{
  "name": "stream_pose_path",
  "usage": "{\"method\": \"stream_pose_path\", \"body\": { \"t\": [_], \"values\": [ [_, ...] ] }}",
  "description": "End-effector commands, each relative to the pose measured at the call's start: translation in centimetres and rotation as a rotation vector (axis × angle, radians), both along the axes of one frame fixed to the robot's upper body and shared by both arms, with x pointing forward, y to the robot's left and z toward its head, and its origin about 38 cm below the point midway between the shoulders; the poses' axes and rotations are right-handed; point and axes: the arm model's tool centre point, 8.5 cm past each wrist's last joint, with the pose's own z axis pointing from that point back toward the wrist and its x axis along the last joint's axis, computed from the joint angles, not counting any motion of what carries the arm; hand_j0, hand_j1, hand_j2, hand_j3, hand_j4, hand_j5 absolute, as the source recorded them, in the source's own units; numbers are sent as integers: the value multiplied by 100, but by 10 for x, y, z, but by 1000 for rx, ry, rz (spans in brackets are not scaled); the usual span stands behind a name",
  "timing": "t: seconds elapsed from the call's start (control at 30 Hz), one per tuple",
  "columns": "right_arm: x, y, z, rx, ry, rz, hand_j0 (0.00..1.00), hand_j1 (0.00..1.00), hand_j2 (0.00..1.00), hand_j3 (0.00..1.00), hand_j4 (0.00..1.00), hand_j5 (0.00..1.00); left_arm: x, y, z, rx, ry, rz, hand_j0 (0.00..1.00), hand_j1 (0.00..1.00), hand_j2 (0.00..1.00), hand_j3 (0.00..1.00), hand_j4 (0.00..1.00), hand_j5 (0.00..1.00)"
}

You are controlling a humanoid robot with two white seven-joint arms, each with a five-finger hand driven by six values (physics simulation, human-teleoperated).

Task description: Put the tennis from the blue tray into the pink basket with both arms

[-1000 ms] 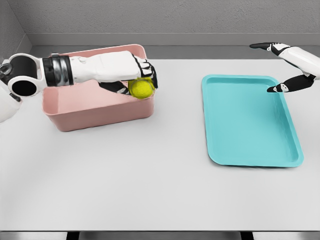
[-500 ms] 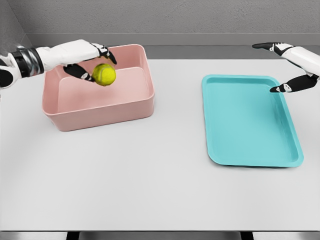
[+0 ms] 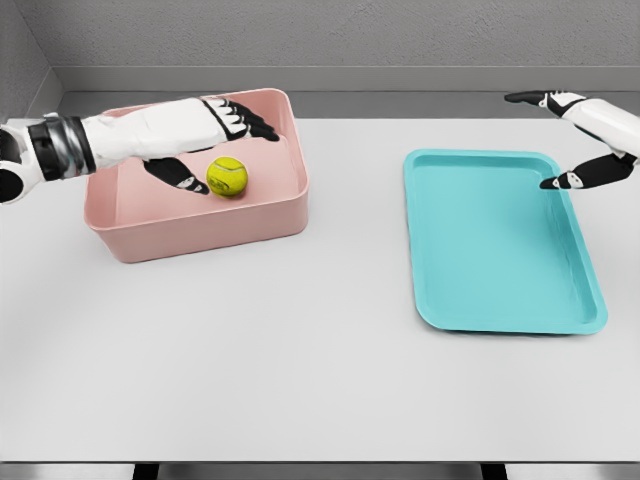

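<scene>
We see a wide white surface (image 3: 300, 370) that carries a blue tray (image 3: 500, 250) on the right side and a pink basket (image 3: 200, 225) on the left side, well apart from each other. Over the basket our left hand (image 3: 205, 135) is spread open with fingers stretched and it holds nothing, while our right hand (image 3: 580, 140) hangs open at the far right corner of the tray, also holding nothing. The tennis ball (image 3: 227, 176) lies inside the basket, just below the left hand's fingers and apart from them.
</scene>
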Motion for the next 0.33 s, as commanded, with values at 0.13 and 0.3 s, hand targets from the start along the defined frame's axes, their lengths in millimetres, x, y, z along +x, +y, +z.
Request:
{"method": "stream_pose_path", "body": {
  "t": [0.13,0.3],
  "values": [
    [0,0,0,7,2,-1,100,100,100,100,100,100,-36,-29,-12,-17,20,-124,100,100,100,100,100,100],
    [0,0,0,7,2,-1,100,100,100,100,100,100,-38,-32,-22,-8,43,-132,100,100,100,100,100,100]
  ]
}}
